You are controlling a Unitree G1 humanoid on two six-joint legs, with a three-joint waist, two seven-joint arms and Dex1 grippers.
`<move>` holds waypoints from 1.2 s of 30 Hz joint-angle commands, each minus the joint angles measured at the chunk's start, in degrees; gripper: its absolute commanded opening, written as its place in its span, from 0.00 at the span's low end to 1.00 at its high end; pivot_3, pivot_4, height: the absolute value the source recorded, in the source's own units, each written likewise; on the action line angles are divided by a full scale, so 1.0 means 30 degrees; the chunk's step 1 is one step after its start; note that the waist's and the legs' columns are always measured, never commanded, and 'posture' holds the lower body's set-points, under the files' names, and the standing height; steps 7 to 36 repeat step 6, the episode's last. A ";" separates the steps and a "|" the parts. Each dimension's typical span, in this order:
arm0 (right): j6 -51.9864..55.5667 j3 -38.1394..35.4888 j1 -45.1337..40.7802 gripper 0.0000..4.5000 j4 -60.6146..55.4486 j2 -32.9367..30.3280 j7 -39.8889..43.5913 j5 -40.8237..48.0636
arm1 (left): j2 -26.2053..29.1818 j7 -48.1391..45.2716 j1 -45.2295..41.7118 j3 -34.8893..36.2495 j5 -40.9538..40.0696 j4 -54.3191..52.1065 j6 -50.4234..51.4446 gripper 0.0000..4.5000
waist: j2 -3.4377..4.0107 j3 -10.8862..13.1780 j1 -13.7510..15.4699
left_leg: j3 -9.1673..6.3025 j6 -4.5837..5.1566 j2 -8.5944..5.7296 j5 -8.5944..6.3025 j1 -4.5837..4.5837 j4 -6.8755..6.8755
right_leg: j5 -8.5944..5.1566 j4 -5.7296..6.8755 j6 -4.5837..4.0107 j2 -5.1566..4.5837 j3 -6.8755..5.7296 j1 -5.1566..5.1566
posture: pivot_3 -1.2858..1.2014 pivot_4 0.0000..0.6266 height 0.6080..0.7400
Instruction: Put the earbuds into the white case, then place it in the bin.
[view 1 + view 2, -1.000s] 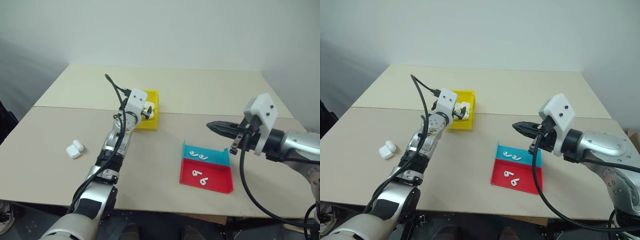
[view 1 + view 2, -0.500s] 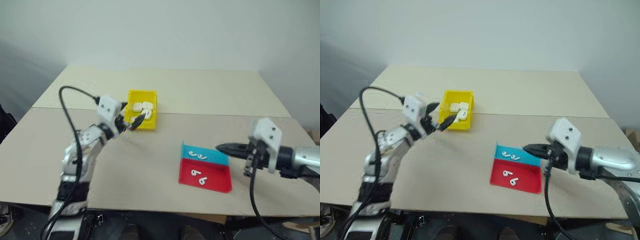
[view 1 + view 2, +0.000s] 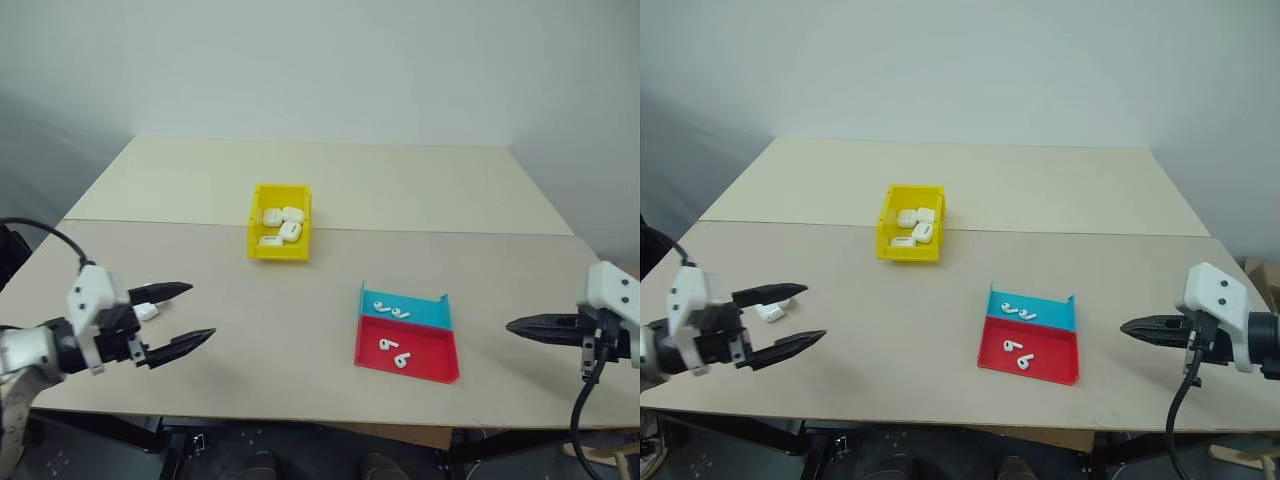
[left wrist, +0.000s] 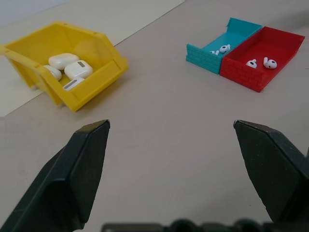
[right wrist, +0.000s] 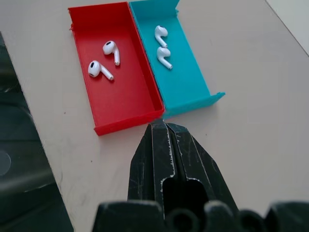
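Observation:
The yellow bin [image 3: 279, 250] stands at mid-table with several white cases [image 3: 281, 228] lying in it. Another white case [image 3: 770, 312] lies on the table at the near left, partly behind my left gripper [image 3: 200, 310]. That gripper hangs open and empty over the table's near left. Two earbuds [image 5: 104, 60] lie in the red tray [image 3: 435, 360]. Two more earbuds [image 5: 162, 46] lie in the blue tray [image 3: 430, 315]. My right gripper [image 3: 510, 324] is shut and empty, hovering to the right of the trays and pointing at them.
The red and blue trays sit side by side right of centre, near the front edge. A seam [image 3: 450, 230] crosses the table under the bin. Open tabletop lies between the bin, the trays and my left gripper.
My left gripper has pulled back from the yellow bin to the table's near left, still open. My right gripper has swung out to the right, past the trays.

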 commanded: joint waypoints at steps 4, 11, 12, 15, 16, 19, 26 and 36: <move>-0.1104 -0.0327 -0.0439 0.00 -0.0121 0.0056 0.0239 -0.0279 | 0.0060 0.0686 0.0798 0.1518 -0.1301 -0.1763 0.0655 0.99 | -0.0001 0.0000 -0.0012 | 0.0005 0.0000 0.0000 0.0000 0.0000 -0.0001 | 0.0000 0.0000 0.0001 0.0001 0.0005 -0.0003 | 0.52 0.24 1.00; -0.0887 0.0089 -0.0743 0.00 -0.0028 0.0046 -0.0282 -0.0471 | 0.0044 0.0792 0.1028 0.1573 -0.1414 -0.2033 0.0699 0.99 | -0.0001 0.0001 -0.0015 | 0.0006 -0.0001 0.0000 -0.0001 -0.0003 -0.0002 | 0.0000 0.0000 0.0001 0.0001 0.0007 -0.0006 | 0.52 0.24 1.00; -0.0887 0.0089 -0.0743 0.00 -0.0028 0.0046 -0.0282 -0.0471 | 0.0044 0.0792 0.1028 0.1573 -0.1414 -0.2033 0.0699 0.99 | -0.0001 0.0001 -0.0015 | 0.0006 -0.0001 0.0000 -0.0001 -0.0003 -0.0002 | 0.0000 0.0000 0.0001 0.0001 0.0007 -0.0006 | 0.52 0.24 1.00; -0.0887 0.0089 -0.0743 0.00 -0.0028 0.0046 -0.0282 -0.0471 | 0.0044 0.0792 0.1028 0.1573 -0.1414 -0.2033 0.0699 0.99 | -0.0001 0.0001 -0.0015 | 0.0006 -0.0001 0.0000 -0.0001 -0.0003 -0.0002 | 0.0000 0.0000 0.0001 0.0001 0.0007 -0.0006 | 0.52 0.24 1.00; -0.0887 0.0089 -0.0743 0.00 -0.0028 0.0046 -0.0282 -0.0471 | 0.0044 0.0792 0.1028 0.1573 -0.1414 -0.2033 0.0699 0.99 | -0.0001 0.0001 -0.0015 | 0.0006 -0.0001 0.0000 -0.0001 -0.0003 -0.0002 | 0.0000 0.0000 0.0001 0.0001 0.0007 -0.0006 | 0.52 0.24 1.00; -0.0887 0.0089 -0.0743 0.00 -0.0028 0.0046 -0.0282 -0.0471 | 0.0044 0.0792 0.1028 0.1573 -0.1414 -0.2033 0.0699 0.99 | -0.0001 0.0001 -0.0015 | 0.0006 -0.0001 0.0000 -0.0001 -0.0003 -0.0002 | 0.0000 0.0000 0.0001 0.0001 0.0007 -0.0006 | 0.52 0.24 1.00; -0.0887 0.0089 -0.0743 0.00 -0.0028 0.0046 -0.0282 -0.0471 | 0.0044 0.0792 0.1028 0.1573 -0.1414 -0.2033 0.0699 0.99 | -0.0001 0.0001 -0.0015 | 0.0006 -0.0001 0.0000 -0.0001 -0.0003 -0.0002 | 0.0000 0.0000 0.0001 0.0001 0.0007 -0.0006 | 0.52 0.24 1.00; -0.0887 0.0089 -0.0743 0.00 -0.0028 0.0046 -0.0282 -0.0471 | 0.0044 0.0792 0.1028 0.1573 -0.1414 -0.2033 0.0699 0.99 | -0.0001 0.0001 -0.0015 | 0.0006 -0.0001 0.0000 -0.0001 -0.0003 -0.0002 | 0.0000 0.0000 0.0001 0.0001 0.0007 -0.0006 | 0.52 0.24 1.00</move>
